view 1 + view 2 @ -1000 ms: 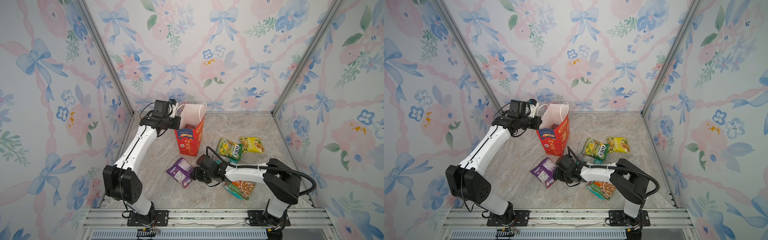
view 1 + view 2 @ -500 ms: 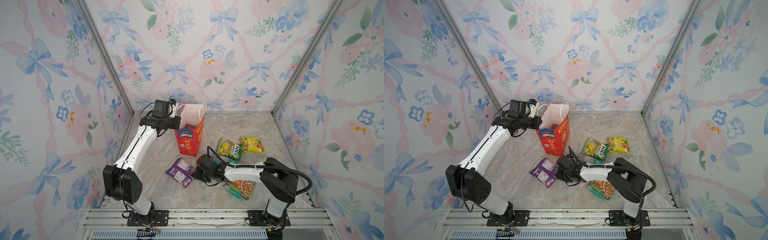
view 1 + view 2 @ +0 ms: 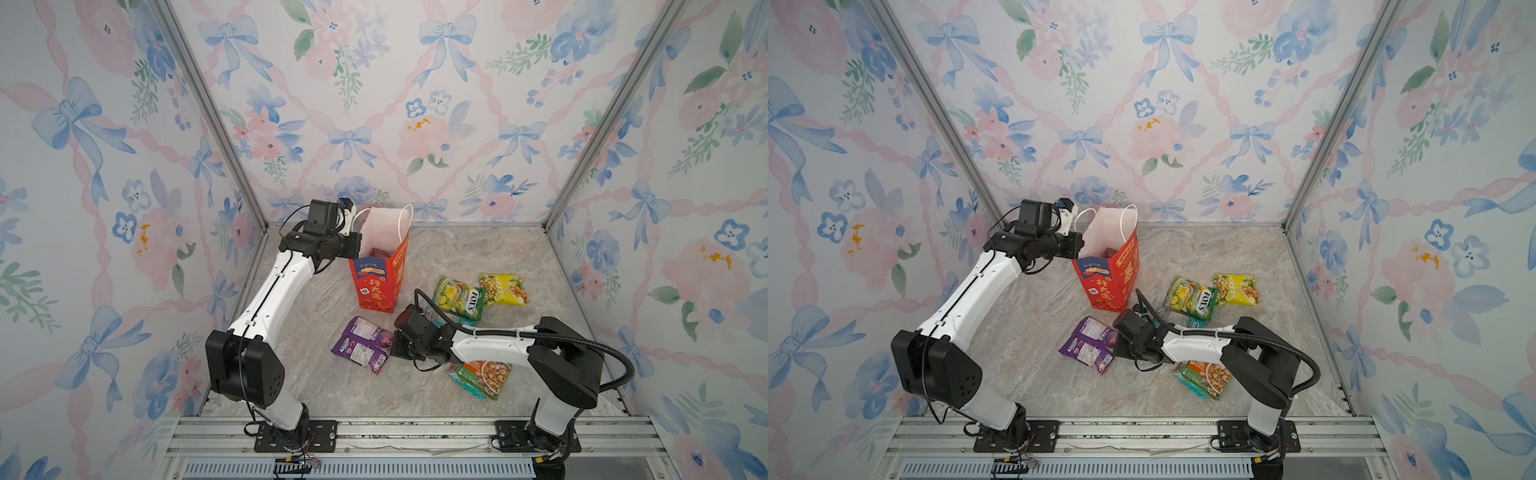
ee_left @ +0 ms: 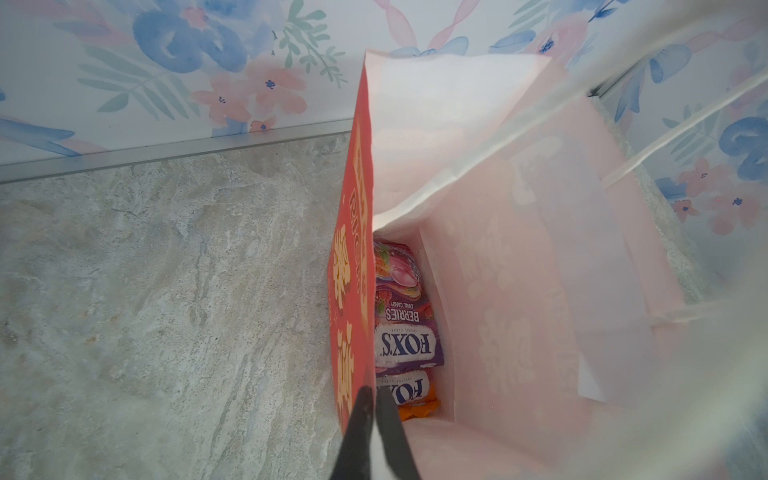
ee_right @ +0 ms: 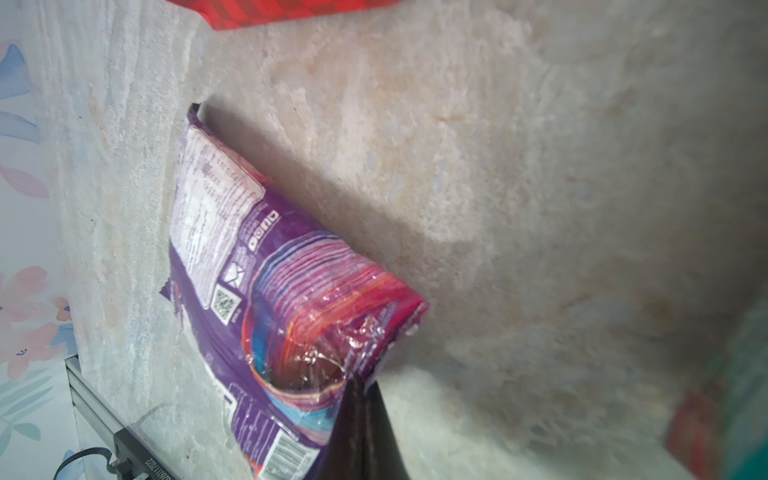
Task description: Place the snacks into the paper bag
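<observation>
Right gripper (image 5: 365, 388) has its fingers pinched together on the crimped edge of the flat, crinkly purple plastic snack packet (image 5: 266, 286), which lies on the grey marbled tabletop (image 3: 478, 257) just in front of the tall red paper bag with white lining and cord handles (image 3: 380, 274); in both top views the packet sits beside the gripper, toward the left arm. Left gripper (image 4: 371, 399) is closed on the bag's red side wall at the rim, one finger outside and one inside, holding the mouth open. Inside the bag, the left wrist view shows a magenta FOX'S berries packet (image 4: 401, 299) lying on an orange one (image 4: 415, 399). On the table near the right arm: a green FOX'S packet (image 3: 459, 297), a yellow packet (image 3: 505, 289), a teal one partly hidden under the arm (image 3: 434, 312), and a green-and-orange packet (image 3: 482, 376). Judgement: packet is light, soft and slick; the film crumples under the pads, so the sealed seam is the soundest hold. Contents may sag and swing when lifted. Bag paper is thin, tips easily, and depends on the left grip.
</observation>
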You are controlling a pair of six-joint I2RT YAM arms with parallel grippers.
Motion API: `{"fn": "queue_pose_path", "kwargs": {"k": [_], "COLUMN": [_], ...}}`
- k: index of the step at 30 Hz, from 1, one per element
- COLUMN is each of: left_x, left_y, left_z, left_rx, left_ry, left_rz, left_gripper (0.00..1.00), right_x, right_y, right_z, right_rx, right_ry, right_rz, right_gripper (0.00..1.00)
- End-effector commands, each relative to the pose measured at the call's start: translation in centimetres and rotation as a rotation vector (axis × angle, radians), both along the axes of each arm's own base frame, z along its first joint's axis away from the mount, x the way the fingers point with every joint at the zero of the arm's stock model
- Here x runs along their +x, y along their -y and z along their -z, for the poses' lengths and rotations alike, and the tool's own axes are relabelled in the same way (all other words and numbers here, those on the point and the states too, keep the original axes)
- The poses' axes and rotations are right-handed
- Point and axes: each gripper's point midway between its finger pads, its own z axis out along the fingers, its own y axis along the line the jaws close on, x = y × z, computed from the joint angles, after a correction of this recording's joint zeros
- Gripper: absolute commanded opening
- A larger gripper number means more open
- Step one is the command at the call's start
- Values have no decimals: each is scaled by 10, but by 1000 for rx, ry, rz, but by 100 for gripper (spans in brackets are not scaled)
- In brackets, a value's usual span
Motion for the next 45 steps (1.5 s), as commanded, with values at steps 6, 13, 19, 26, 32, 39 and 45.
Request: {"fn": "queue_pose_path", "kwargs": {"k": [6,13,19,26,32,39,45], "left_x": [-7,-8,-9,-10,-11,-11,-12], "left_y": [-4,-2,0,4,8,10,11], "left_z": [-2,-4,-4,-3,-3,-1,-1], "left_rx": [-7,-9,-12,-15,-21,-22,-23], "left_ry": [-7,-4,-4,-9,-12,-16,-16], "left_rz": [-1,5,11,21,34,41,45], "left_gripper": [0,0,0,0,0,0,0], "right_x": [25,29,35,44,51,56,54], "right_y": [16,25,43,77,108,117,110], "right_z": [-100,-162,-198,-238,-276,-327,-368], "right_rx": [-24,-16,-40,-51,-79,-37,11], "right_ry": [276,409,495,577,666,777,847], "right_rz": [-38,-73,-60,-3,63,108,81], "right_gripper": [0,0,0,0,0,0,0]}}
